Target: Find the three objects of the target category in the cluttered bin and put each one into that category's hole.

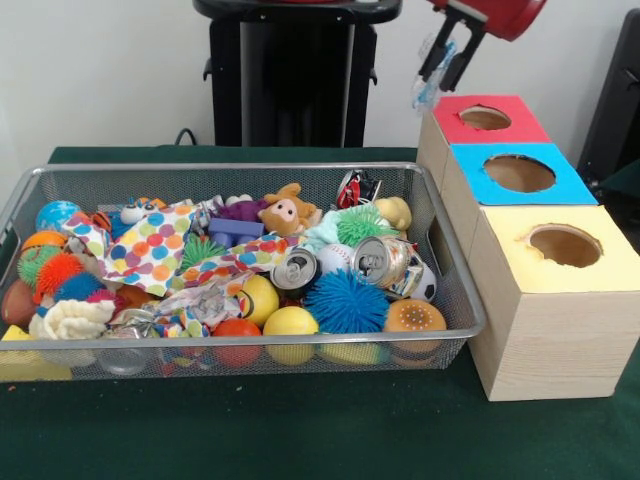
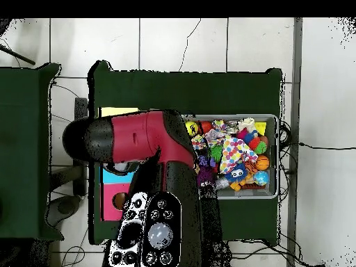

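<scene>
A plain pale wall [image 1: 110,70] is seen behind a counter [image 1: 300,430] covered in dark green cloth. From above, a floor [image 2: 208,42] of large pale tiles with dark joints is shown, and a second green-covered table [image 2: 24,149] stands beside the counter.

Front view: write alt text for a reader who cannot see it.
A wire mesh bin crammed with balls, crushed cans and toys sits beside three boxes with round holes, topped red, blue and yellow. The tool hangs above the red one.
</scene>
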{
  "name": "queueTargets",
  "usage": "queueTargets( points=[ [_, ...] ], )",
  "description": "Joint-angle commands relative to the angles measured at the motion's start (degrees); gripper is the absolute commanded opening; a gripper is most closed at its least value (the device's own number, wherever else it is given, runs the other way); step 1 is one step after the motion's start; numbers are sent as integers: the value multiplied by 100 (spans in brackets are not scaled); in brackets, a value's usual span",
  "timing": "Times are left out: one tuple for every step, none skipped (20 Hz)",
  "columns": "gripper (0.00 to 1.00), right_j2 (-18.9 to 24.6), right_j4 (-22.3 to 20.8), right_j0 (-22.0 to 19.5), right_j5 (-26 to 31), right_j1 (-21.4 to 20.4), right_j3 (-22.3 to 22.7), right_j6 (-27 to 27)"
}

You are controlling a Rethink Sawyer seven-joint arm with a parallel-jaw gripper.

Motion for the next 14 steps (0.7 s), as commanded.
queueTargets(
  points=[
    [0, 396, -190, 163, 748, 355, -316, -79],
    [0, 389, -185, 177, 771, 373, -345, -68],
    [0, 389, -185, 187, 780, 386, -367, -80],
    [0, 376, -180, 204, 804, 395, -388, -61],
    [0, 382, -168, 208, 807, 399, -401, -81],
    [0, 375, -145, 219, 829, 394, -410, -57],
    [0, 382, -133, 223, 850, 397, -422, -82],
    [0, 369, -141, 243, 852, 407, -452, -68],
    [0, 363, -141, 261, 872, 408, -462, -64],
    [0, 353, -142, 280, 878, 422, -481, -37],
    [0, 343, -142, 299, 884, 436, -501, -11],
    [0, 345, -124, 307, 868, 459, -514, 27],
    [0, 342, -112, 320, 821, 469, -491, 63],
    [0, 339, -100, 334, 773, 478, -467, 99]
  ],
)
